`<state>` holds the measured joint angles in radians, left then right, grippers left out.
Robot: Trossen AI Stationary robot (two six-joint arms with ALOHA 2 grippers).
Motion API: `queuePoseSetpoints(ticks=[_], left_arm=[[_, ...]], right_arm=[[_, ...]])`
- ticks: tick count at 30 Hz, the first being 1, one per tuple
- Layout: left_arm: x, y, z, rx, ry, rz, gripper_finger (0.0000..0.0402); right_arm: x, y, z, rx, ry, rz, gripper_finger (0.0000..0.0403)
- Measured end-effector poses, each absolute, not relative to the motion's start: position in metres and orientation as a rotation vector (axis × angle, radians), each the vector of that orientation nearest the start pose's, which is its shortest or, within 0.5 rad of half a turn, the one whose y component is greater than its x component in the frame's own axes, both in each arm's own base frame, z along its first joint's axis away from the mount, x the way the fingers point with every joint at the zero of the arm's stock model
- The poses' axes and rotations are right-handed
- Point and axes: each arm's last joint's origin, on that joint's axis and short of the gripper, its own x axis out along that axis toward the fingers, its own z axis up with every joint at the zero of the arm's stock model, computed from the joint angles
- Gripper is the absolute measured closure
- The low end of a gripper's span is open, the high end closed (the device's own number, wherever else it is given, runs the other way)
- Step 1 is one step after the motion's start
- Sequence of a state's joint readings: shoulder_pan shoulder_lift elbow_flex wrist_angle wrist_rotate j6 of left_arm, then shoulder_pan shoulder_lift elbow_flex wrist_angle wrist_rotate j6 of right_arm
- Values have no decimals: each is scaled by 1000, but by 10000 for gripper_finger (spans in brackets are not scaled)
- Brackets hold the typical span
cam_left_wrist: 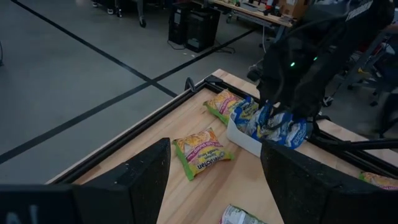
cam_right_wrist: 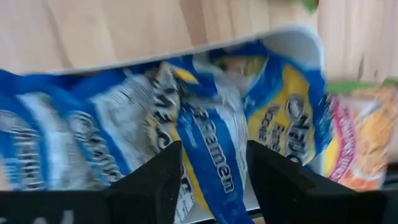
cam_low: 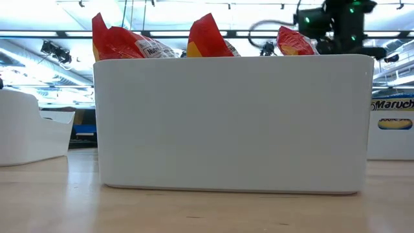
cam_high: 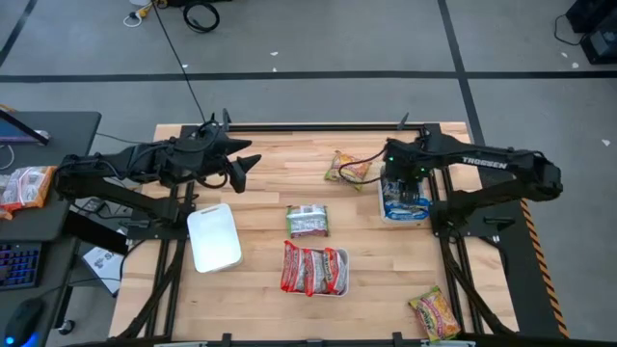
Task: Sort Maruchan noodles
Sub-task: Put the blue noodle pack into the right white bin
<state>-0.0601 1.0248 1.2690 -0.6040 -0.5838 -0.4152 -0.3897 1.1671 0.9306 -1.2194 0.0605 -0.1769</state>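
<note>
While the right gripper (cam_right_wrist: pixel 211 177) hangs directly over the white tray (cam_high: pixel 388 214) at the table's right side, its fingers stand parted astride a blue-and-yellow Maruchan packet (cam_right_wrist: pixel 208 143) that lies on the heap of the same kind inside. The jaws look loose, not clamped, so this reads as a drop-off. To do it well, the fingers should spread fully before rising straight up, so the crinkly wrapper does not snag and get dragged out. The right arm reaches in from the table's right edge, elbow bent, wrist pointing down.

Nearer the front edge, red-and-silver packets (cam_high: pixel 312 269) fill a middle tray, and a yellow-orange packet (cam_high: pixel 436 313) lies loose at the front right. A green packet (cam_high: pixel 308 221) sits mid-table; an empty white tray (cam_high: pixel 214 237) lies to the left. Farther back, another yellow-orange packet (cam_high: pixel 351 168) lies just beside the tray of blue packets. The left gripper (cam_high: pixel 243 169) waits open above the rear left.
</note>
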Motion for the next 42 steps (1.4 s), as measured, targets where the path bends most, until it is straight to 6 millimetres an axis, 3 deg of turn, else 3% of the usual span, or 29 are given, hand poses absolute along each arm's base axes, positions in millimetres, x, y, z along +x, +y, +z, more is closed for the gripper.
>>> queuePoseSetpoints(ticks=[6, 11, 15, 22, 25, 28, 32, 37, 42], left_arm=[[193, 4, 415, -299, 221, 580, 148], [193, 3, 415, -323, 215, 575, 148], [193, 2, 415, -326, 212, 569, 148], [194, 3, 418, -285, 187, 597, 148], [195, 6, 421, -267, 159, 609, 148], [195, 9, 424, -263, 131, 620, 148], [196, 10, 425, -267, 126, 602, 148], [196, 9, 425, -246, 137, 591, 148], [196, 9, 424, -252, 138, 589, 148]], right_arm=[[141, -70, 211, 168, 1595, -264, 265], [137, -74, 206, 107, 1682, -331, 280], [137, -75, 210, 90, 1735, -337, 280], [146, -81, 248, 20, 1716, -337, 279], [152, -92, 262, -17, 1626, -438, 279], [152, -106, 263, 52, 1555, -487, 279], [144, -128, 248, 215, 1577, -479, 277], [144, -153, 232, 252, 1600, -492, 258], [150, -161, 215, 286, 1679, -372, 238]])
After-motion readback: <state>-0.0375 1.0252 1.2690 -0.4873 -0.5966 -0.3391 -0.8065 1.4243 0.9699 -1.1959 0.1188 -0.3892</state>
